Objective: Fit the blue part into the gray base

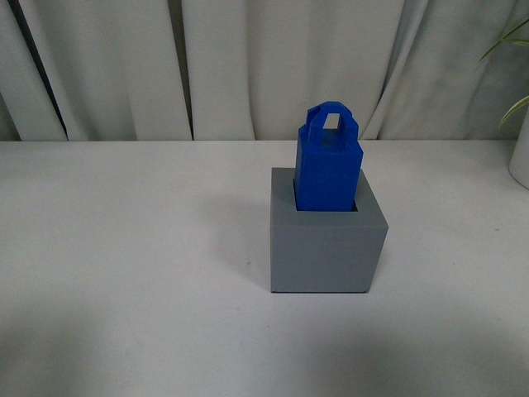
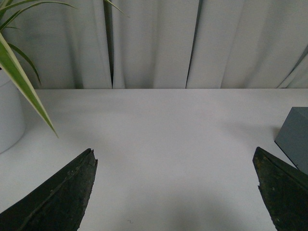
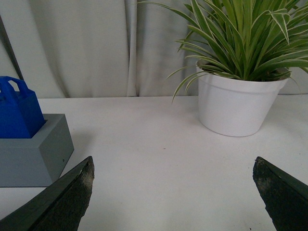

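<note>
- left gripper (image 2: 175,190): all you get is two dark, nearly black fingers (image 2: 57,197), wedge-shaped with a rough, kinda grainy surface
- right gripper (image 3: 173,195): same deal, dark tapered fingers (image 3: 60,202) with pointy tips and a matte, speckled texture

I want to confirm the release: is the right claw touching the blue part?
Apart. In the right wrist view the right claw is wide open over bare table, while the blue part sits in the gray base off to one side.
</note>
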{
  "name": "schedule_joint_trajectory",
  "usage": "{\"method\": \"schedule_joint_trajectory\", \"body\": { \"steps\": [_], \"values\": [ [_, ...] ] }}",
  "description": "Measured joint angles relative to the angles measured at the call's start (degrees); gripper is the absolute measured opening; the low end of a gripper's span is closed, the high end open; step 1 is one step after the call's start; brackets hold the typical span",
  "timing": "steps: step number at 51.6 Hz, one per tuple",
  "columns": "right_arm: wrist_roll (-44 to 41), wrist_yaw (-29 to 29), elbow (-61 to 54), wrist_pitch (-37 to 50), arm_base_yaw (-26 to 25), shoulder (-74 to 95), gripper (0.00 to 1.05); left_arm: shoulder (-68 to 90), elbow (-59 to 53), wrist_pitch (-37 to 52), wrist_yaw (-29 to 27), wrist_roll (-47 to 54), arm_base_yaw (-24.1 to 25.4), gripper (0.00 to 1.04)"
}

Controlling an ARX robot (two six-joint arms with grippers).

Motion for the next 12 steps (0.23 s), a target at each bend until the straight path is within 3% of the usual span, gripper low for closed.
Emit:
{"method": "schedule_joint_trajectory", "body": {
  "steps": [12],
  "values": [
    [0.00, 0.00, 0.00, -0.02, 0.00, 0.00, 0.97, 0.00, 0.00, 0.00, 0.00, -0.02, 0.00, 0.99]
  ]
}}
